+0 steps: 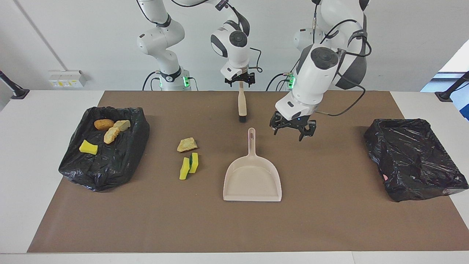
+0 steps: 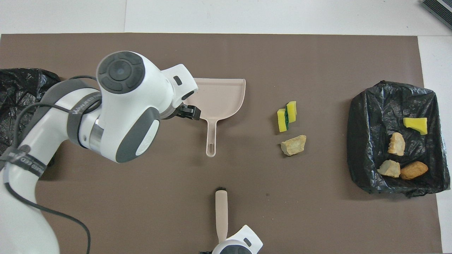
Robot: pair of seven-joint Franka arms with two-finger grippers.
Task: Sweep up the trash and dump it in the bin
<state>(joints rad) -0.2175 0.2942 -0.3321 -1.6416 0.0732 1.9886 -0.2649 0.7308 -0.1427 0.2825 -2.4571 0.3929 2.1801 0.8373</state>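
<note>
With three bits of trash (image 1: 188, 156) on the mat beside the dustpan (image 1: 253, 177), the left gripper (image 1: 292, 129), fingers spread and empty, hovers by its handle for pickup, while the right gripper (image 1: 240, 80) is open above the brush (image 1: 242, 105).

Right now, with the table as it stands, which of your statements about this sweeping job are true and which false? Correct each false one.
1. The dustpan is empty. True.
2. All the trash is in a bin. False: a tan chunk and two yellow-green sponge pieces lie on the mat.
3. The left hand grips the dustpan's handle. False: it hangs open beside the handle, holding nothing.
4. The bin at the right arm's end holds four pieces. True.
5. The brush lies farther from the robots than the dustpan. False: it lies nearer to them.
</note>
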